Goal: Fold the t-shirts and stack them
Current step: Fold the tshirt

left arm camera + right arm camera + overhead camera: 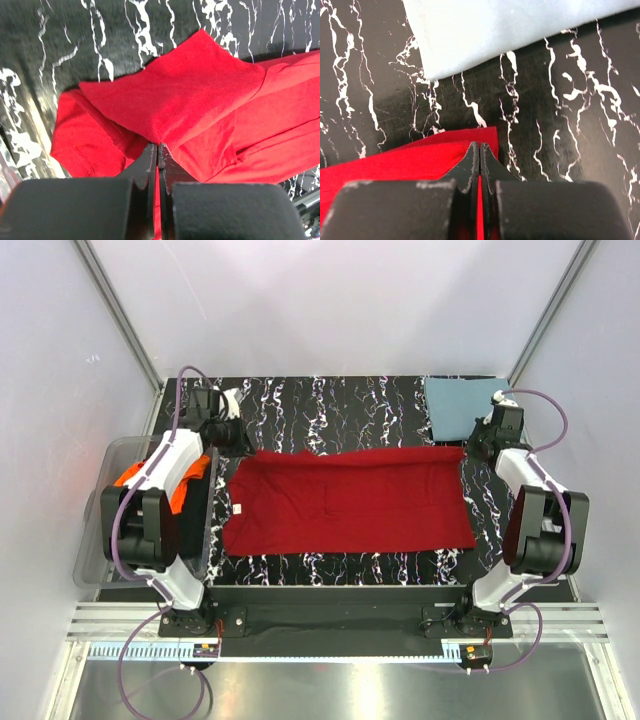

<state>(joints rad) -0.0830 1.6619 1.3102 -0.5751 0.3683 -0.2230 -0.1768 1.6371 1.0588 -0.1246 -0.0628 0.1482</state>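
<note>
Both tools are pinched together on the deep red t-shirt (350, 500), which lies spread across the tabletop (330, 400) between them. The left tool (158, 150) grips a raised flap at one far corner, and the right tool (480, 147) nips the opposite far corner very close to the cloth's edge. That shallow bite looks like the weak spot. If the arms lift unevenly or pull apart, the corner would likely slip out and the fold would land skewed. How many layers the left tool has caught cannot be told, so the flap might drag extra cloth along. The folded teal-blue t-shirt (520, 30) lies just ahead of the right tool, apart from the red; a forward sweep could rumple it. A clear bin (95, 550), behind and outboard of the left tool, holds the orange t-shirt (185, 488), which is largely hidden under that arm.
</note>
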